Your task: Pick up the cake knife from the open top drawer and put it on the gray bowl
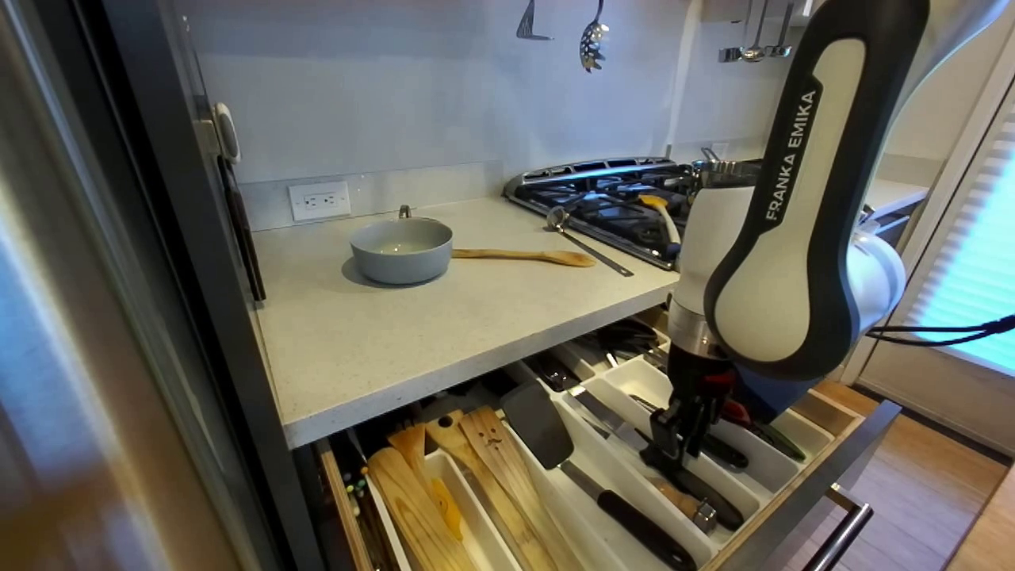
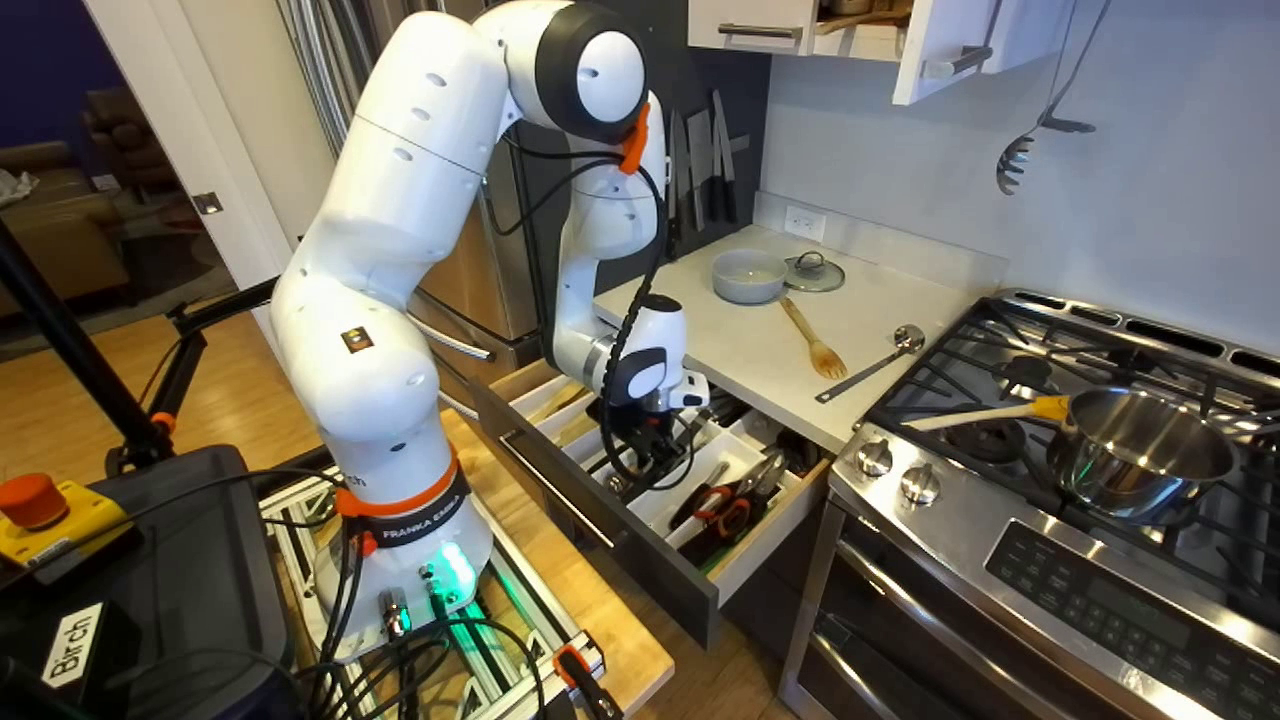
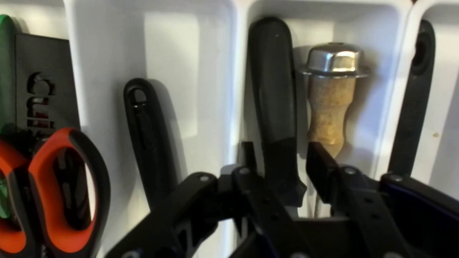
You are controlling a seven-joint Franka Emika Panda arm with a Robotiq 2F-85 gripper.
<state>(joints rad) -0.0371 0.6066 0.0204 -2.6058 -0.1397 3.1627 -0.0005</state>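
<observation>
So, the gripper has its fingers spread with the cake knife between them, black handle showing, down in the top drawer. A wooden-handled tool crowds the same compartment, orange-and-black scissors further over. Above, on the pale counter, the gray bowl sits near the back corner away from the stove, glass lid just beside it. A slotted metal spoon hangs on the wall behind. Arm says FRANKA EMIKA, a label reads Birch.

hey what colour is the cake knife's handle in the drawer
The cake knife's handle is plain black; it shows best in the wrist view.
</observation>
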